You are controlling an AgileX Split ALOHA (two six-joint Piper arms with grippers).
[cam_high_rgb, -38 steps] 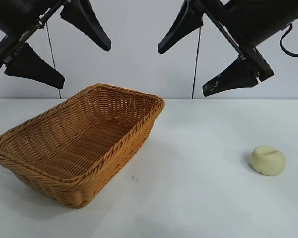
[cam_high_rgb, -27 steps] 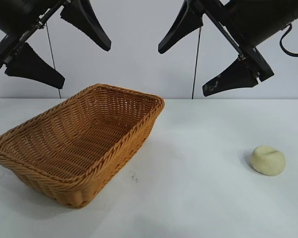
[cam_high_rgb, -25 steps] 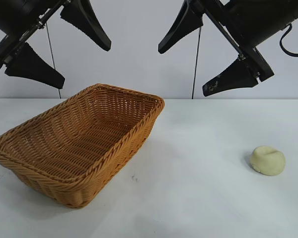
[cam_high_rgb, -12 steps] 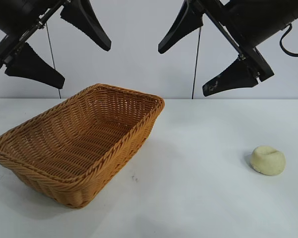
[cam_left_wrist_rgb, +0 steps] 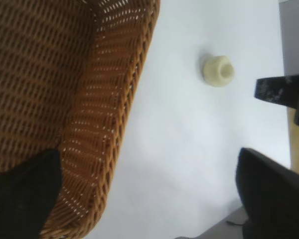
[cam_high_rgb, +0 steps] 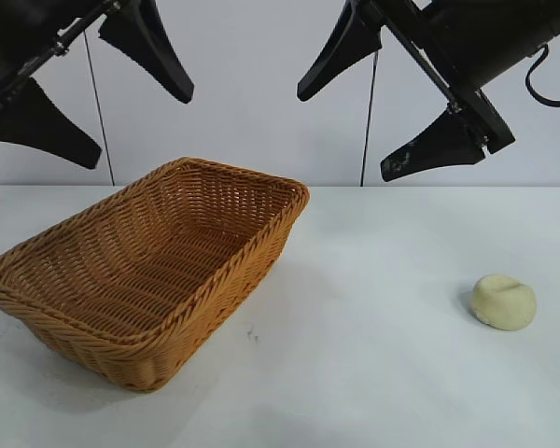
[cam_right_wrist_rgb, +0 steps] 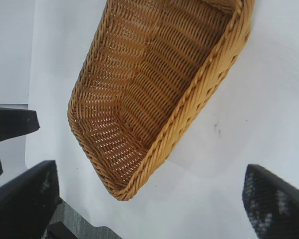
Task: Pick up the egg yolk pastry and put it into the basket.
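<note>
1. Left tool: raised above bench's left edge, fingers spread, grasping nothing.
2. Basket: on white bench, left half, nothing inside.
3. Right tool: raised mid-right, fingers spread, grasping nothing.
4. Egg yolk pastry: on bench nr right edge, well apart from basket.

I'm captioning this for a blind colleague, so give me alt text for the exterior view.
A small pale egg yolk pastry sits alone on the white table, well apart from an empty wicker basket at the view's left. The left claw and right claw both hang open high above, touching nothing.
</note>
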